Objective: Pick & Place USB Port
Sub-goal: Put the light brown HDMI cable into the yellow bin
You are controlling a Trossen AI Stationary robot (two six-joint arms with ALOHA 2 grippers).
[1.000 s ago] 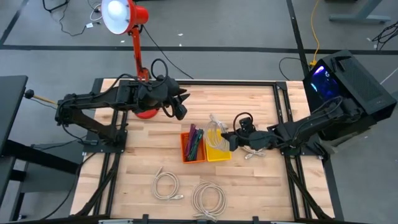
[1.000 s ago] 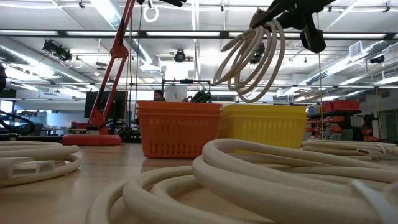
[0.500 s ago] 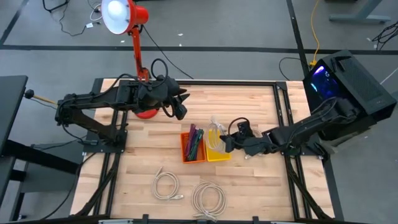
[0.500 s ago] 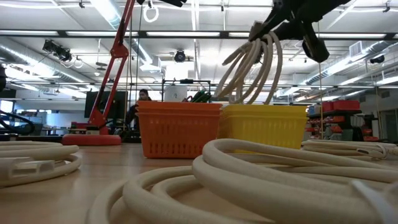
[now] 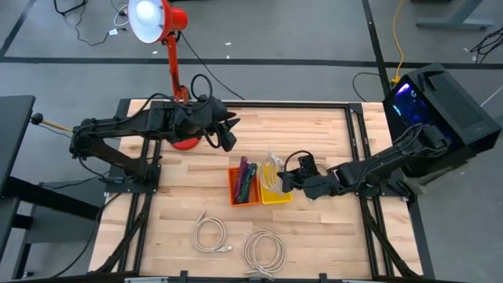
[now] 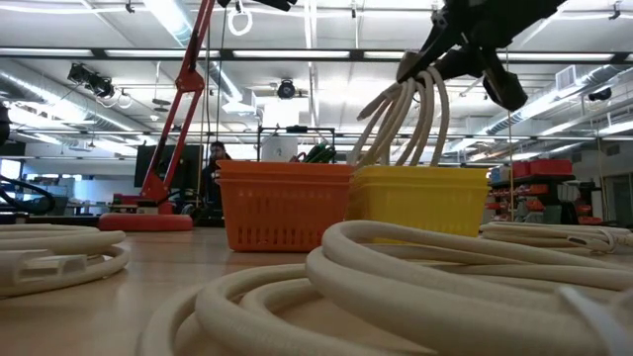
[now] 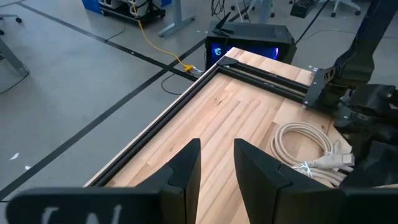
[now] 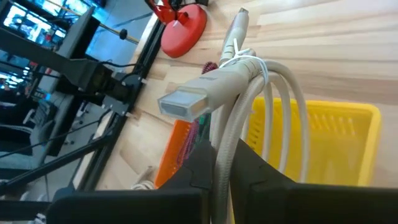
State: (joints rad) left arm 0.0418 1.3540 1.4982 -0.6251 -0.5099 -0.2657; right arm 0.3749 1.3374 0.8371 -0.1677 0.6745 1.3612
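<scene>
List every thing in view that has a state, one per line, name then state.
right gripper: shut on the coiled USB cable, above the yellow bin
coiled USB cable: hanging, loops dipping into the yellow bin
yellow bin: upright beside the orange bin
orange bin: upright, holds cables
left gripper: open, waiting near the lamp
lamp: upright on the table

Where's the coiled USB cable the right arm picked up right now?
The coiled USB cable hangs from the right gripper, its loops dipping into the yellow basket, which sits beside the orange basket near the table's middle.
</scene>
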